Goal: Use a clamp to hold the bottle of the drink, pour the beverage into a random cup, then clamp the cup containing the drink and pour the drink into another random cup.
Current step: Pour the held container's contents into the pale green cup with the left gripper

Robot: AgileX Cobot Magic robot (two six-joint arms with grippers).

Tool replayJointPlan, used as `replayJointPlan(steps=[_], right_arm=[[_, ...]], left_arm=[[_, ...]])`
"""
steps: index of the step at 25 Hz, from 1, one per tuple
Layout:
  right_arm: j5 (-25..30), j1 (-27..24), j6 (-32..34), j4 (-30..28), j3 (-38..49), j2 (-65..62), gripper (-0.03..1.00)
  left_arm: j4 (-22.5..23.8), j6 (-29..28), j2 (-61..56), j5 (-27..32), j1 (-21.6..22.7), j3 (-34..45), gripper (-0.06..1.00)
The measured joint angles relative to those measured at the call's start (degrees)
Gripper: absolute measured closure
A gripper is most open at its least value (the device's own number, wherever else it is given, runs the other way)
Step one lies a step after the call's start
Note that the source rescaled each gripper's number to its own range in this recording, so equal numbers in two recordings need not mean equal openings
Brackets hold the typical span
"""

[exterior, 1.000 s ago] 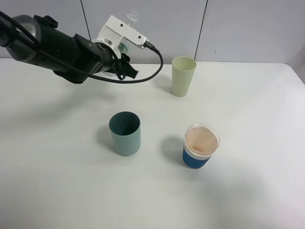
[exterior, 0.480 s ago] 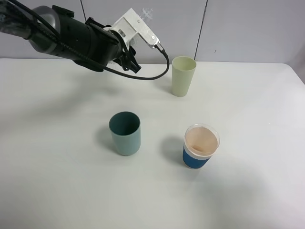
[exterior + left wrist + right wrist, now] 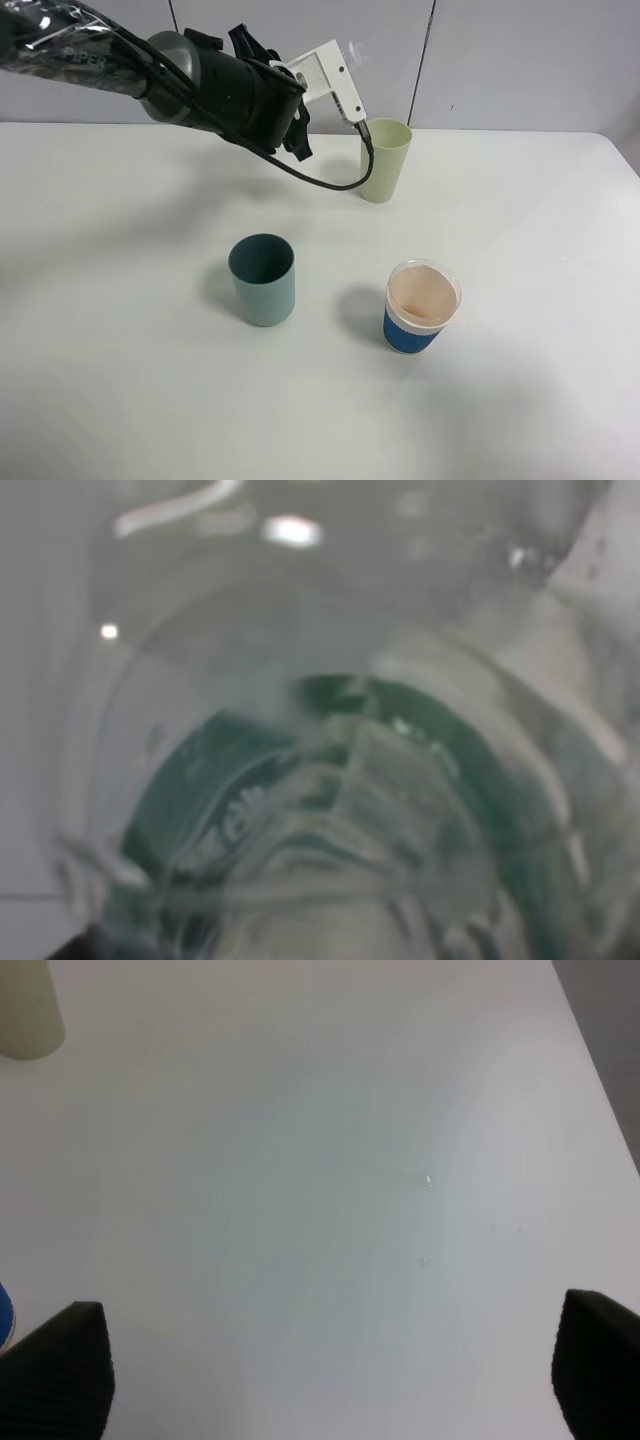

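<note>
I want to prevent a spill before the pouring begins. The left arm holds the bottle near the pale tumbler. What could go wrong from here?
1. The bottle in the left gripper has its open neck up and left of the pale yellow-green tumbler in the high view, seemingly not over its mouth. Tipping now could wet the table.
2. The black cable loops close by the tumbler's side and may nudge it over.
</note>
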Motion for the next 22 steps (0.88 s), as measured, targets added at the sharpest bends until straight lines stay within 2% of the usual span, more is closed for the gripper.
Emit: replayJointPlan(steps=[4,11,22], right_arm=[[0.0,0.0,0.0,0.0,0.0,0.0,0.30],[0.0,0.0,0.0,0.0,0.0,0.0,0.30],[0.0,0.0,0.0,0.0,0.0,0.0,0.30]], left_arm=[[-2.0,6.9,2.9,-1.8,-0.9,-3.8,0.91],[-3.2,13.9,6.2,-4.2,-1.7,-7.2,0.91],[0.6,17.6,6.2,-5.7,-1.8,-7.5,0.91]])
